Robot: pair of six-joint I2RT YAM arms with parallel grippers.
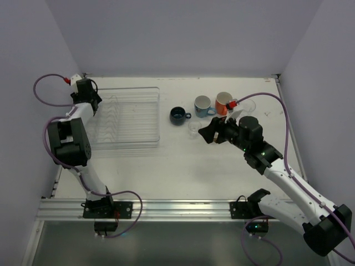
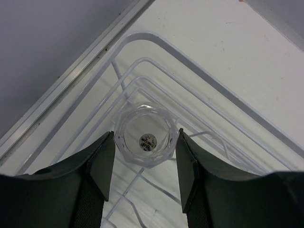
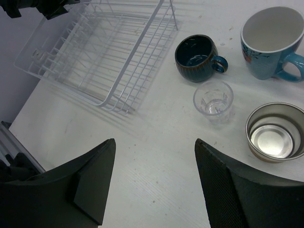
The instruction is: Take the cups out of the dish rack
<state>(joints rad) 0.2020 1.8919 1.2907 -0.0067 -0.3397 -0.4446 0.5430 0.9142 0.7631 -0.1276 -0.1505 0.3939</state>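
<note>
- Item under grip: a faceted clear cup [image 2: 146, 140], resting in the far-left corner of the dish rack [image 1: 130, 119], among the wires.
- My left end effector [image 2: 145, 159] is directly above that corner, tilted well off straight down. The cup lies dead centre between my fingers [image 2: 102, 166], and both pads appear to press its opposite sides. I judge it clamped.
- Long axis of the cup: tilted, in line with my wrist. I cannot tell whether it is mouth up or mouth down.
- Judgement: the coming move is a straight lift clear of the rack wires. Any further tilt risks snagging.
- My right end effector [image 3: 154, 156] is well to the right of the rack, over the counter [image 1: 183, 172], with fingers apart and nothing between them. The left arm is plainly the nearer.
- Already out, to the right of the rack: dark-blue mug [image 1: 178, 115], light-blue mug [image 1: 203, 105], orange mug [image 1: 223, 102], a second clear cup [image 3: 213, 99] and a metal-lined cup [image 3: 274, 131].
</note>
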